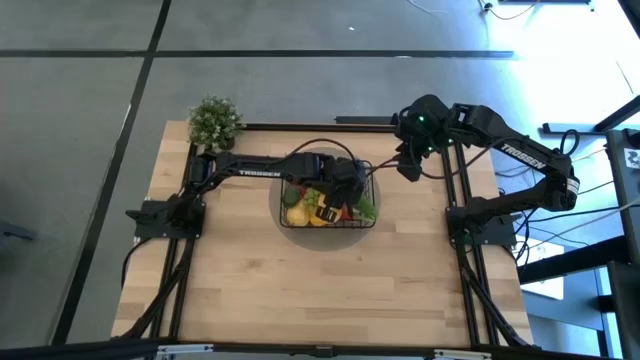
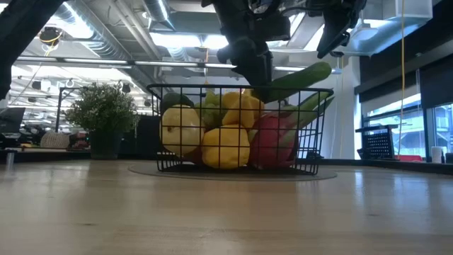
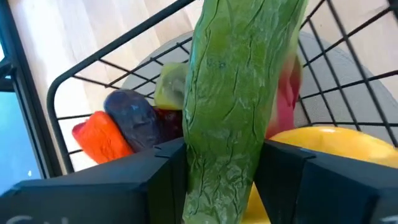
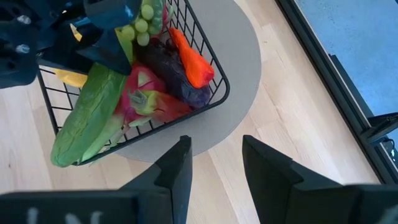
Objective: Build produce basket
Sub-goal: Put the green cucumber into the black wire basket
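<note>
- i see the basket sitting near the middle of the table, on a round grey mat; its long axis runs left to right in my high view.
- inside it i can make out a lemon, a yellow pepper, green grapes, a pink dragon fruit, a purple eggplant and an orange carrot, all piled close and touching.
- the cucumber is the piece in hand: it is tilted, lower end down among the produce, upper end poking up over the basket's rim toward the right arm's side, as my low view shows.
- the left gripper is over the basket, fingers clamped on either side of the cucumber near one end, parted only by the cucumber's width.
- the left arm reaches straight across from its base at the table's left edge, forearm about level, wrist bent down into the basket; white lettering on it reads "trossen".
- the right gripper hangs above the table just beyond the basket's right end, fingers apart with nothing between them, looking down on the mat's edge and bare wood.
- the right arm is folded high, elbow back toward the table's far right corner; it too carries "trossen" lettering.
- a potted plant stands at the far left corner, well apart from the basket.
</note>
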You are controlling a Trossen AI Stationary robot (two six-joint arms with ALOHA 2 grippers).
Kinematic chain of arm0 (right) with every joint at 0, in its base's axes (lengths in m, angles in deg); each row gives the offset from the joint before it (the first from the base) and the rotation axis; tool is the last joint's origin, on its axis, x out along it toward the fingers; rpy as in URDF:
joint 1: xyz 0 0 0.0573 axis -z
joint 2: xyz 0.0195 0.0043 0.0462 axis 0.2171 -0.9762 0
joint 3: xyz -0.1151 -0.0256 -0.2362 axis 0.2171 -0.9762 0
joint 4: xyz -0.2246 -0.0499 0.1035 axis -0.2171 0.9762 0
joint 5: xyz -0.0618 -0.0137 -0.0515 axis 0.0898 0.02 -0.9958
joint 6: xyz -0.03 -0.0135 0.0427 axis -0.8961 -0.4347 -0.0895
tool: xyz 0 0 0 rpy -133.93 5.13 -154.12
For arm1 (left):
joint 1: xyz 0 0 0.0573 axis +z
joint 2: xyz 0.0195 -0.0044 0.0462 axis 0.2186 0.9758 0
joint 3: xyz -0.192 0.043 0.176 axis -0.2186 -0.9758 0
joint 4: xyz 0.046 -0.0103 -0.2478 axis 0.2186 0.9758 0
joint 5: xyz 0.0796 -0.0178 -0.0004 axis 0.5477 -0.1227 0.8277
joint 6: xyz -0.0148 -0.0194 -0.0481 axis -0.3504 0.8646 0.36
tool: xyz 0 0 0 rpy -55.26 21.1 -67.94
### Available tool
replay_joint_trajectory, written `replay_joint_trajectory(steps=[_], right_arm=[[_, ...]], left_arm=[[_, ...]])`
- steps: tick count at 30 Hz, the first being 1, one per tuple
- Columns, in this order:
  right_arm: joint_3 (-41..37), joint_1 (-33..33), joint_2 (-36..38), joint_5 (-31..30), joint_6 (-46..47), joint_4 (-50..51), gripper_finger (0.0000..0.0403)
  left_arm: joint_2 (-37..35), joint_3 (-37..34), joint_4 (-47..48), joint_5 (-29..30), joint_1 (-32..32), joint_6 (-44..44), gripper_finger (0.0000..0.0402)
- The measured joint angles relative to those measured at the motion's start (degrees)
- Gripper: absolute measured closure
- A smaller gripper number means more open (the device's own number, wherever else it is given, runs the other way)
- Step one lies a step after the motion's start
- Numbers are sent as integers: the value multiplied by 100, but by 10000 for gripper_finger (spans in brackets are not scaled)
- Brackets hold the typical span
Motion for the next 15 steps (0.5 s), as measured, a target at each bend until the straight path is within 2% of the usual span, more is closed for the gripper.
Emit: replay_joint_trajectory(steps=[9,15], right_arm=[[0,1,0,-2,0,0,272],[0,0,0,-2,0,0,272]], left_arm=[[0,-2,20,122,-1,175,290],[0,0,54,31,4,152,267]])
